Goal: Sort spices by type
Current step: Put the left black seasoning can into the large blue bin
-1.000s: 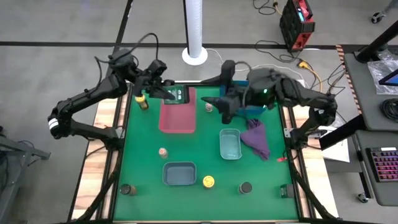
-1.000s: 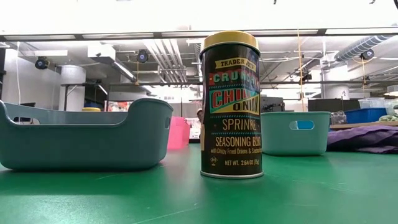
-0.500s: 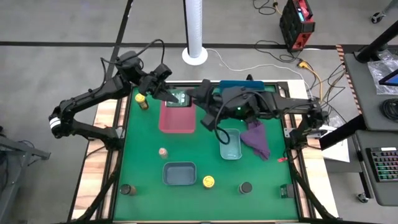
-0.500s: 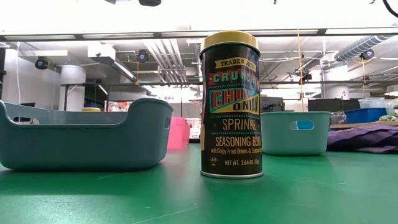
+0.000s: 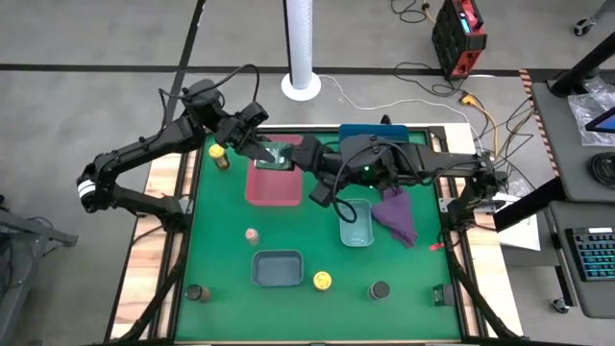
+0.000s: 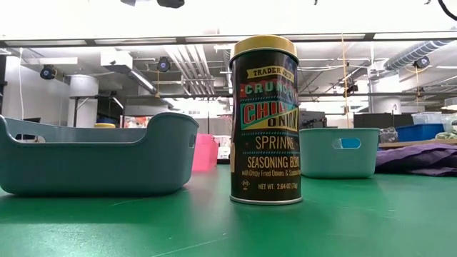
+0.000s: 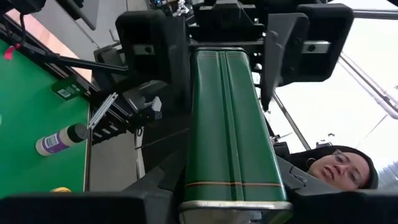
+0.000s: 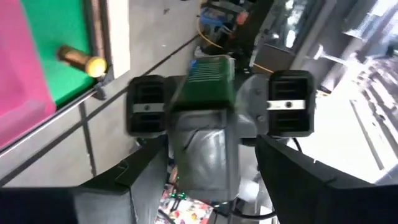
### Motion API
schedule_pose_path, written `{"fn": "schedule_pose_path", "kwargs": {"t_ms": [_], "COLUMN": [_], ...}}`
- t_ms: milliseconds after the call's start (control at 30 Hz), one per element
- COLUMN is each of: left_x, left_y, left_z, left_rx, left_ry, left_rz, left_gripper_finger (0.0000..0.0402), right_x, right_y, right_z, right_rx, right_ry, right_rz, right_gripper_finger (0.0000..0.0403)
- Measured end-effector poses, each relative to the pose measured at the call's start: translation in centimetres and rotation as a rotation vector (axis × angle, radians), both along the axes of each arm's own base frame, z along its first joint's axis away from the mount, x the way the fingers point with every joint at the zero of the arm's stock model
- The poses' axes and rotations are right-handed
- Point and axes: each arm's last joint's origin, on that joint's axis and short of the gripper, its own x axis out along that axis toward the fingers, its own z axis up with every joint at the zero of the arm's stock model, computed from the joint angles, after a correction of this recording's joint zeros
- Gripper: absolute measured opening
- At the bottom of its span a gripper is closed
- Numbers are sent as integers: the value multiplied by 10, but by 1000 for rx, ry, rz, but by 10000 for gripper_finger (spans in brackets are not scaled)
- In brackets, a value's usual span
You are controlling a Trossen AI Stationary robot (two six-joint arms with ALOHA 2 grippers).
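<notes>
Left gripper point(image 5: 263, 151) is clamped on a slim green tin point(image 7: 230, 124), gripping it by 1 end and holding it in the air over the far end of the pink tray point(image 5: 274, 190). Right gripper point(image 5: 303, 158) has reached across from its own side to the tin's free end. Its jaws are around the tin and closing, but do not grip it firmly yet.

Step in hand, as I read it: a hand-over of this 1 tin between the 2 arms, partway through the sort.

Most jars stand loose on the green mat:
- 1 yellow-lidded jar point(image 5: 219, 155) just beside the pink tray
- another yellow-lidded jar point(image 5: 322, 280) near the dark blue-grey tray point(image 5: 277, 269)
- a tiny tan jar point(image 5: 252, 235) (well apart from both)

Next move, my judgement: the right gripper needs a firm hold before the left lets go. Otherwise the tin drops into the pink tray.
</notes>
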Motion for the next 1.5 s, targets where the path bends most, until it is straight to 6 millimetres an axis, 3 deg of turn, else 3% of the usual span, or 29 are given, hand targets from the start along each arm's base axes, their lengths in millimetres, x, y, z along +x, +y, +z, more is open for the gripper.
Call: {"fn": "schedule_pose_path", "kwargs": {"t_ms": [267,500,567,900,1033,1233,1367,1500], "left_x": [0,0,0,-6,-10,-21,-28,-36], "left_y": [-1,0,0,2,9,29,41,50], "left_z": [1,1,2,23,27,30,29,32], "left_rx": [11,26,42,168,181,246,325,395], "left_ry": [-15,-28,-42,-176,-185,-220,-255,-283], "left_rz": [-3,1,4,60,96,232,316,388], "left_gripper_finger": [111,113,117,206,230,235,235,235], "right_x": [4,7,7,2,-1,-10,-17,-27], "right_y": [0,1,0,-2,-3,-11,-29,-59], "right_z": [-5,-7,-7,3,8,18,19,10], "right_rx": [-7,-17,-10,77,187,424,679,950], "right_ry": [16,24,20,-53,-113,-220,-294,-286], "right_rz": [10,13,2,-73,-132,-257,-384,-556], "right_gripper_finger": [208,126,119,119,119,119,119,119]}}
